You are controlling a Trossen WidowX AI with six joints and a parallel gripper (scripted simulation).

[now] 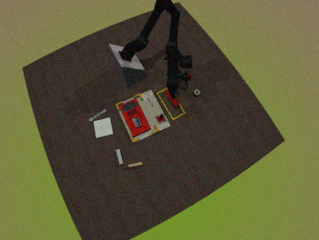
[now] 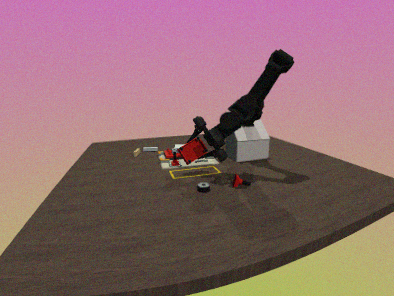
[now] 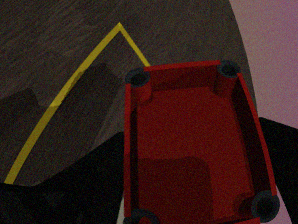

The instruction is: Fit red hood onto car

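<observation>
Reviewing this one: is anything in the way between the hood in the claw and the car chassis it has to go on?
Nothing visible blocks the claw from the hood, already gripped. Toward the chassis, a small red block with a dark post stands beside it; low travel might clip it.

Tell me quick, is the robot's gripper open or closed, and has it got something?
Gripper: closed on the red car hood, holding it up off the table.
</observation>
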